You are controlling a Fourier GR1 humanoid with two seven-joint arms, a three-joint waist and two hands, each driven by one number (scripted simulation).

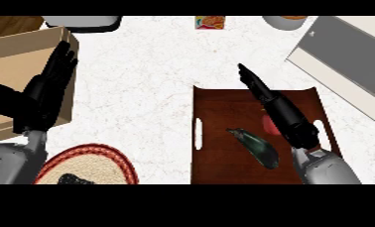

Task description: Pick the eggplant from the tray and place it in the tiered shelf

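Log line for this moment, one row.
eggplant on tray, unheld | right hand open over tray | left hand open at left

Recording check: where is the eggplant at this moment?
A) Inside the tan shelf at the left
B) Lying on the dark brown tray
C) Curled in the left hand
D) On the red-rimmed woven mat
B. The eggplant lies on the tray, beside the right hand, whose fingers are straight and not curled round it.
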